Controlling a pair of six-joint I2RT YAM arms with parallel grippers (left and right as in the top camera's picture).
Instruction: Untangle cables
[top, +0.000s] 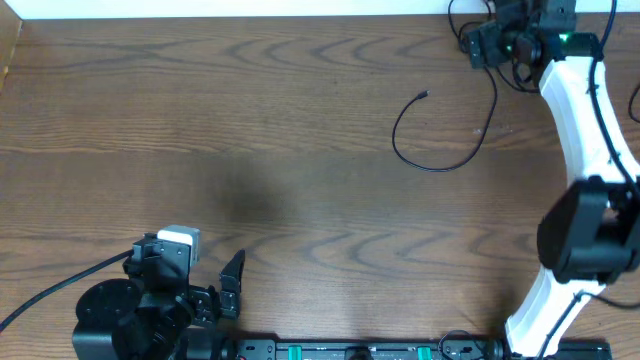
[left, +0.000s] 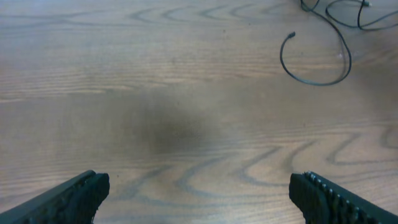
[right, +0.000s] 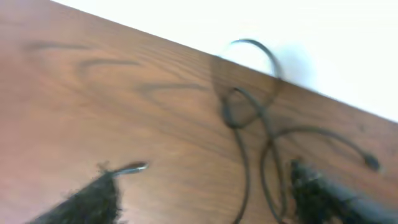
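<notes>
Left claw (left: 199, 180) and right claw (right: 200, 169) both gape empty; we judge the light, limp cables (left: 314, 83) best pinched near a connector.

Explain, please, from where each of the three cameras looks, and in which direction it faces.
Overhead: above the table, looking straight down; left arm at the near edge, right arm reaching to the far right corner.
Left wrist: high over the wood, facing the far side; open left fingers show.
Right wrist: blurred, facing the far edge and tangled cables; right fingers show.
Shared: overhead and left wrist both show the looped black cable.
</notes>
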